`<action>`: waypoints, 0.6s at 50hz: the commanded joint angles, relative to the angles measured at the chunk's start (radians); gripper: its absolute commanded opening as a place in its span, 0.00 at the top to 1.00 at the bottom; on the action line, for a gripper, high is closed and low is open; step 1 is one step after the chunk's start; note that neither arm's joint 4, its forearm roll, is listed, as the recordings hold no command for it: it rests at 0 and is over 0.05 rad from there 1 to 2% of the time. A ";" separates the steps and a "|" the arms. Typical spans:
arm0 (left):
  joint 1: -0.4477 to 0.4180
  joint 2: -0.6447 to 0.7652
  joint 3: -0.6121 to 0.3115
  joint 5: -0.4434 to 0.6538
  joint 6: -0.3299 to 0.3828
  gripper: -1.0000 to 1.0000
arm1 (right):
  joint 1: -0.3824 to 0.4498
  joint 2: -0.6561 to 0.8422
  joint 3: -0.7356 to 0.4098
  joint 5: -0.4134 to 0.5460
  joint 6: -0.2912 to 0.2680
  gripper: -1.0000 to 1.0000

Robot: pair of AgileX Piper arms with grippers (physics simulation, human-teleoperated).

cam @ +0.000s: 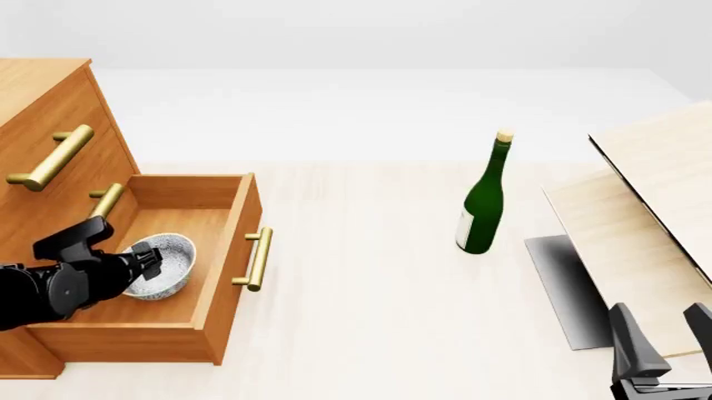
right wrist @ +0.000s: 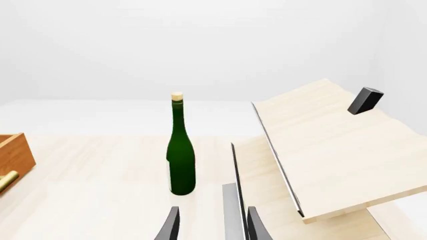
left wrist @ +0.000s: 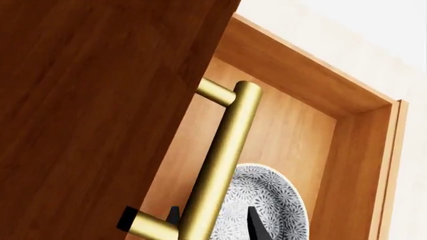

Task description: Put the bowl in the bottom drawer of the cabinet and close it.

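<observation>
Nearest the front camera, at the lower right edge, the right gripper (cam: 668, 342) is seen with its fingers apart and nothing between them; it is parked well apart from the cabinet (cam: 50, 108), with the green bottle (cam: 484, 200) and the pale wooden boards (cam: 656, 200) lying between it and the work.

At the lower left, the left gripper (cam: 150, 262) is reached down into the bottom drawer (cam: 223, 275), which is pulled out toward the middle of the table. The bowl (cam: 167, 265) is found inside that drawer, upright on its floor, with the fingertips right at its near rim. In the left wrist view the two dark fingertips (left wrist: 255, 225) are seen spread against the speckled bowl (left wrist: 267, 200); whether the rim is pinched or already released cannot be told.

The placing step is judged to be done or nearly so, and the closing remains. For that move one relation matters: the drawer's brass handle (cam: 256, 258) faces toward the table's centre, its long axis running near to far, and the drawer must be pushed from there back toward the cabinet, that is, leftward. The left arm is by far the nearer, but it is inside the box and would first have to be lifted clear over the front panel.
</observation>
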 commanded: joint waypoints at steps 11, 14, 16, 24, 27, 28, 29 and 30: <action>0.000 -0.038 0.009 0.007 0.028 0.00 | 0.001 0.000 -0.002 0.003 0.002 0.00; 0.014 -0.078 0.019 0.026 0.044 0.00 | 0.001 0.000 -0.002 0.003 0.002 0.00; 0.014 -0.101 0.022 0.034 0.057 0.00 | 0.001 0.000 -0.002 0.003 0.002 0.00; 0.044 -0.188 0.034 0.062 0.089 0.00 | 0.000 0.000 -0.002 0.003 0.002 0.00; 0.018 -0.209 0.036 0.080 0.053 0.00 | 0.000 -0.001 -0.002 0.004 0.002 0.00; 0.022 -0.234 0.038 0.091 0.065 0.00 | 0.001 0.000 -0.002 0.003 0.002 0.00; 0.017 -0.243 0.039 0.097 0.062 0.00 | 0.001 -0.001 -0.002 0.004 0.002 0.00; 0.010 -0.253 0.039 0.105 0.062 0.00 | 0.001 -0.001 -0.002 0.004 0.002 0.00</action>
